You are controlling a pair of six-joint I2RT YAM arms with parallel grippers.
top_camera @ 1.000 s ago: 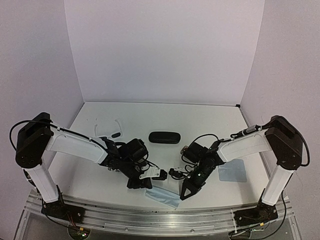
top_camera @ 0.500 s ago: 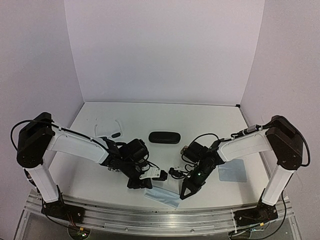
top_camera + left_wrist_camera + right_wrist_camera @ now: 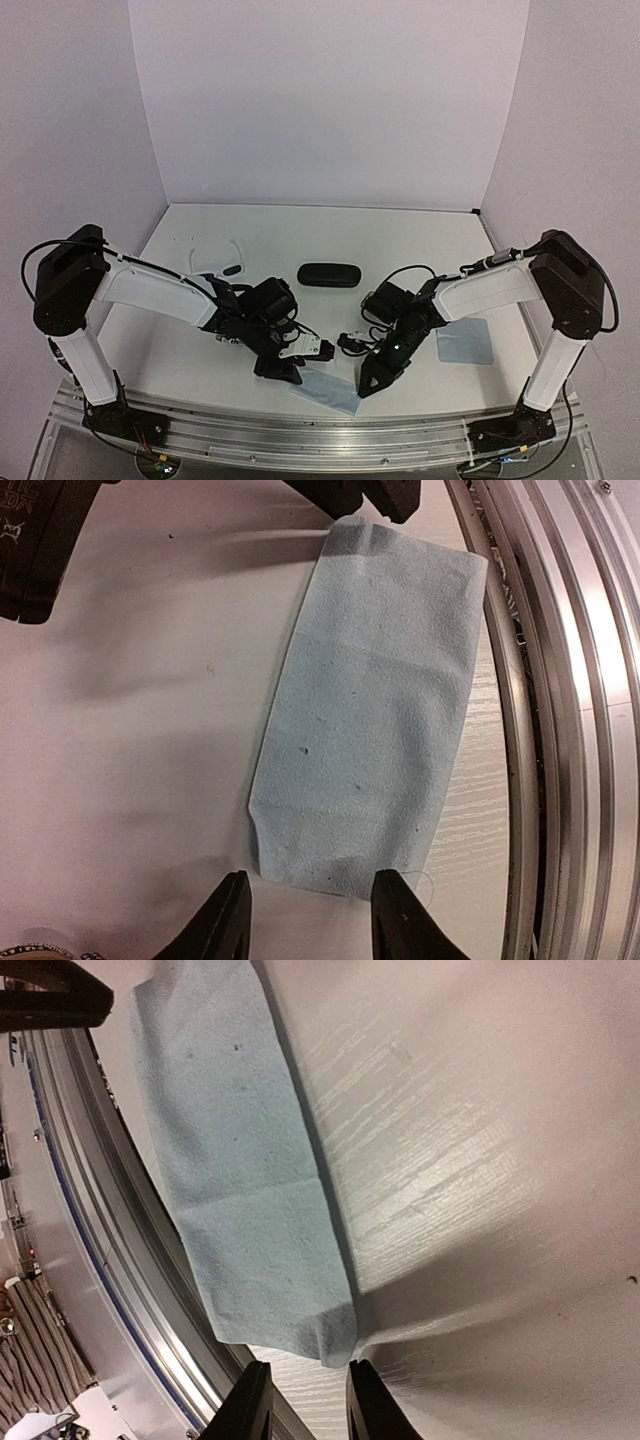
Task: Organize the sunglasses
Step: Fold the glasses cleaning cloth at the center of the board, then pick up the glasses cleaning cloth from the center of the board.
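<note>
Nearest lies the folded blue cloth [image 3: 325,390], the left gripper [image 3: 312,920] spread and empty at its left end, the right gripper [image 3: 305,1405] slightly parted and empty at its right end, the white-framed sunglasses [image 3: 215,258] well behind it, leftward.

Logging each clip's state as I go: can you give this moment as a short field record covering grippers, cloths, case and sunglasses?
left gripper: open, tips at one end of the folded blue cloth
right gripper: slightly open, at that cloth's other end
second blue cloth: flat, beside the right arm
black case: closed, mid-table
white sunglasses: far left, untouched
</note>
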